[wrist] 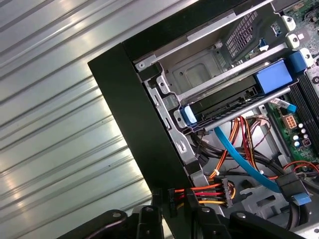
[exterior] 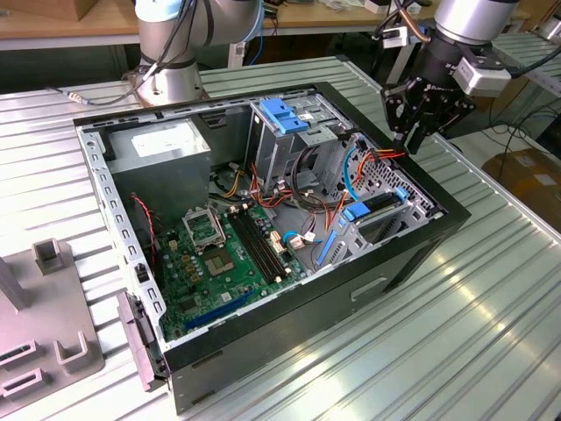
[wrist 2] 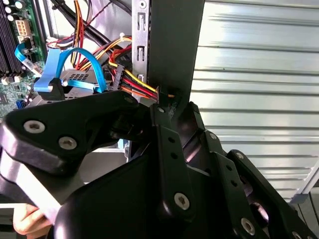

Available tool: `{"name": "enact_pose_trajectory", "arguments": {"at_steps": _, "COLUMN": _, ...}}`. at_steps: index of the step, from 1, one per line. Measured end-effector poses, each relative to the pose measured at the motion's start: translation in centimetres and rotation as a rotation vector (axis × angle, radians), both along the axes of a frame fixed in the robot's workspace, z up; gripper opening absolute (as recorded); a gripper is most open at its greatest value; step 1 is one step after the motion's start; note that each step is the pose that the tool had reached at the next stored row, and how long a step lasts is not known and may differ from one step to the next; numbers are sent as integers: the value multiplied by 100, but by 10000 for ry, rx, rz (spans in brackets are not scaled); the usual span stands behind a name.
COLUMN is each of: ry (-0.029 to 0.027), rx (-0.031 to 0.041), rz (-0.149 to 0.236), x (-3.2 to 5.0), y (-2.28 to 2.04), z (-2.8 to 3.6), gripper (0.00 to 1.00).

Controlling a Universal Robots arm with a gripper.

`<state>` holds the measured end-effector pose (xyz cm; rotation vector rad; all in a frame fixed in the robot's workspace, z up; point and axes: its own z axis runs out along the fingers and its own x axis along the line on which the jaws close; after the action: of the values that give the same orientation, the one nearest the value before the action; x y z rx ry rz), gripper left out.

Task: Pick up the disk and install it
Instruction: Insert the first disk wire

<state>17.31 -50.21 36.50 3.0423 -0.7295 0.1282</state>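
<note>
The gripper hangs over the 2 o'clock rim of the open computer case in the exterior view, jaws closing on a black power plug trailing red, yellow and black wires; the disk sits in its bay at the gripper's 7 o'clock, its blue carrier rail showing; the motherboard lies farther toward 8 o'clock.
</note>
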Motion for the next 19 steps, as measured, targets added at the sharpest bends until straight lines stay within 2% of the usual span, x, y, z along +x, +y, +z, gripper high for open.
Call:
{"name": "enact_pose_trajectory", "arguments": {"at_steps": 2, "ry": -2, "rx": -11, "rz": -1, "x": -1, "y": 0, "z": -1, "gripper": 20}}
{"name": "enact_pose_trajectory", "arguments": {"at_steps": 4, "ry": -2, "rx": -68, "rz": -1, "x": -1, "y": 0, "z": 2, "gripper": 20}}
{"name": "enact_pose_trajectory", "arguments": {"at_steps": 6, "ry": -2, "rx": -170, "rz": -2, "x": -1, "y": 0, "z": 16, "gripper": 17}}
{"name": "enact_pose_trajectory", "arguments": {"at_steps": 7, "ry": -2, "rx": -185, "rz": -1, "x": -1, "y": -1, "z": 31, "gripper": 17}}
{"name": "enact_pose_trajectory", "arguments": {"at_steps": 10, "ry": 0, "rx": -182, "rz": -74, "x": -8, "y": -1, "z": 44, "gripper": 17}}
{"name": "enact_pose_trajectory", "arguments": {"at_steps": 13, "ry": 2, "rx": -185, "rz": -378, "x": -19, "y": 0, "z": 45, "gripper": 17}}
{"name": "enact_pose_trajectory", "arguments": {"at_steps": 19, "ry": 3, "rx": -185, "rz": -454, "x": -107, "y": 0, "z": 44, "gripper": 17}}
